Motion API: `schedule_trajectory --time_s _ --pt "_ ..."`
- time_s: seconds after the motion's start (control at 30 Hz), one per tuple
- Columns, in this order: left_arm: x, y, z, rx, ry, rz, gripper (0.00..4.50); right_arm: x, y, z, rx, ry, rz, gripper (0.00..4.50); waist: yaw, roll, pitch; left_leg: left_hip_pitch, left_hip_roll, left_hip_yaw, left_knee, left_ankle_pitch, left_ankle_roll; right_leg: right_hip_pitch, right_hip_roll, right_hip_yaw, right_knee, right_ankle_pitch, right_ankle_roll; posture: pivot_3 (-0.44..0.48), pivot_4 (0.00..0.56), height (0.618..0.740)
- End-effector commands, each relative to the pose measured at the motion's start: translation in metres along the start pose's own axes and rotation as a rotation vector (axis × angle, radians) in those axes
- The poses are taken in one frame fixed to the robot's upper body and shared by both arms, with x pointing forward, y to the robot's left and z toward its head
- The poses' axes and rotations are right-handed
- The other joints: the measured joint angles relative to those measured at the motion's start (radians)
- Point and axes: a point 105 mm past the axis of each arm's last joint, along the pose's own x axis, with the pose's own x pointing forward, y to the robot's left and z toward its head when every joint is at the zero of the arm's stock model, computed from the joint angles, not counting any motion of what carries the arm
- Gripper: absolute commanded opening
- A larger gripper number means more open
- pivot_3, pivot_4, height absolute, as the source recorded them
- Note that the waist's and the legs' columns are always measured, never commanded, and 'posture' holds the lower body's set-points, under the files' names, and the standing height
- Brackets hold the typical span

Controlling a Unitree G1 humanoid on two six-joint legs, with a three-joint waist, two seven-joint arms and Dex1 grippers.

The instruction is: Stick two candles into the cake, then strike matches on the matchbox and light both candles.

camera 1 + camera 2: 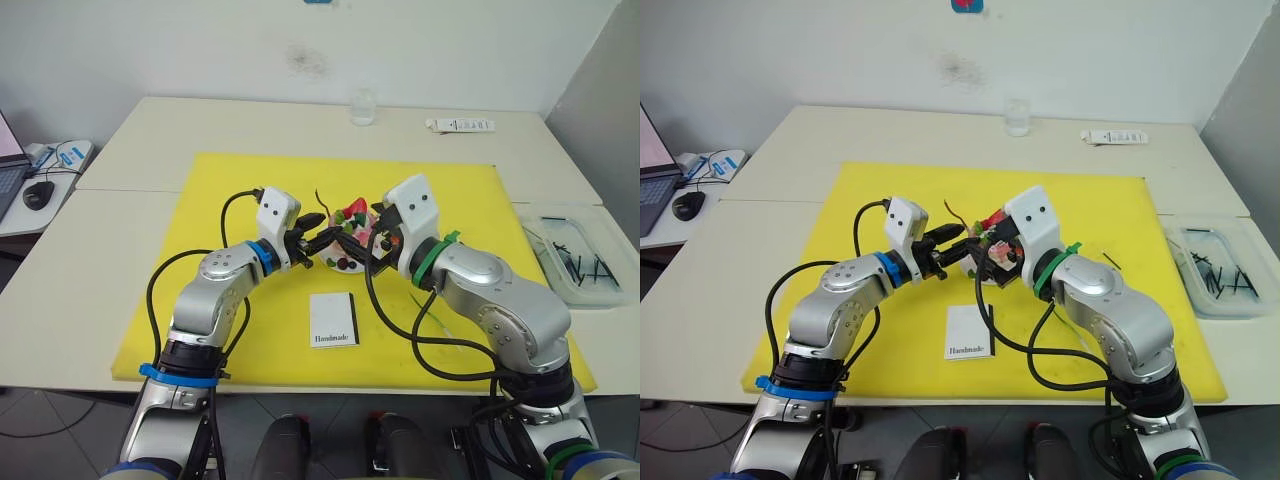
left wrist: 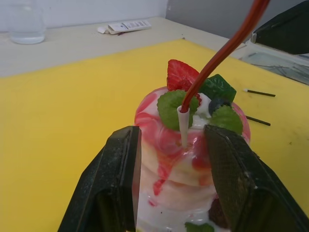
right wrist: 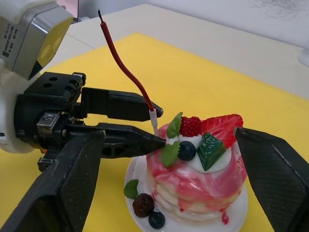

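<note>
The cake (image 3: 195,166) sits on its white plate (image 3: 136,177) near the middle of the yellow mat (image 1: 250,200), at roughly 12 o'clock from the matchbox (image 1: 333,320). The red candle (image 3: 126,70) is planted by its pale end in the cake's top edge and leans away, judged to be newly set. The left end effector (image 3: 157,126) is held at the cake's 9 o'clock side, its fingers parted around the candle's base and gripping nothing, apparently to steady or release it. The right end effector (image 2: 282,31) is spread wide open at the 3 o'clock side, flanking the cake. A green candle (image 1: 432,312) lies on the mat near the right arm. Two matches (image 2: 259,92) rest on the mat beyond the cake, so lighting is judged not yet begun. A clear tray (image 1: 580,255) of dark sticks sits on the bench (image 1: 150,130) at 3 o'clock
</note>
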Motion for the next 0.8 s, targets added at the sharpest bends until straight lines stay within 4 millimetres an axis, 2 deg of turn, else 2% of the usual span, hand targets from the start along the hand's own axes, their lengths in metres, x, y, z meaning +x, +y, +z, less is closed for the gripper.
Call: schedule_trajectory --time_s 0.03,0.1,0.2,0.47,0.57,0.7,0.8 --pt "-0.013 0.005 0.017 0.040 -0.041 0.025 2.37 -0.006 -0.006 0.014 -0.021 -0.058 -0.019 4.50 0.000 0.000 0.000 0.000 0.000 0.000 0.000 0.000 0.000 0.000 0.000 0.000 0.000 0.000 0.000 0.000 0.150 0.740" --pt "-0.021 0.007 0.017 0.042 -0.033 0.027 2.37 -0.008 -0.008 0.014 -0.026 -0.055 -0.021 4.50 0.000 0.000 0.000 0.000 0.000 0.000 0.000 0.000 0.000 0.000 0.000 0.000 0.000 0.000 0.000 0.000 0.150 0.740" --pt "-0.033 -0.001 0.019 0.062 -0.014 -0.028 2.37 -0.016 -0.017 0.014 -0.031 -0.046 -0.025 4.50 0.000 0.000 0.000 0.000 0.000 0.000 0.000 0.000 0.000 0.000 0.000 0.000 0.000 0.000 0.000 0.000 0.150 0.740" --pt "-0.059 -0.022 0.020 0.196 0.055 -0.200 2.37 -0.059 -0.061 -0.003 -0.075 0.044 -0.062 4.50 0.003 0.000 0.000 0.000 -0.001 0.001 0.000 0.000 0.000 0.001 -0.001 0.000 -0.001 0.000 0.000 0.000 0.150 0.740" --pt "-0.064 -0.041 0.021 0.218 0.052 -0.310 2.95 -0.076 -0.076 -0.015 -0.082 0.110 -0.061 4.50 0.002 0.000 0.000 0.001 0.000 0.002 0.000 0.000 0.000 0.000 -0.001 0.000 -0.001 0.000 0.000 0.000 0.150 0.740" --pt "-0.063 -0.064 0.019 0.272 0.024 -0.414 4.13 -0.099 -0.088 -0.040 -0.059 0.240 -0.037 4.50 0.005 0.000 0.000 0.001 0.000 0.001 0.000 0.000 0.000 0.002 -0.001 0.000 -0.001 0.000 0.000 0.000 0.150 0.740" --pt "-0.063 -0.076 0.012 0.294 0.025 -0.485 4.13 -0.109 -0.083 -0.052 -0.031 0.293 0.019 4.50 0.005 0.000 0.000 0.002 0.000 0.002 0.000 0.000 0.000 0.002 -0.001 0.001 -0.001 0.000 0.000 0.000 0.150 0.740"
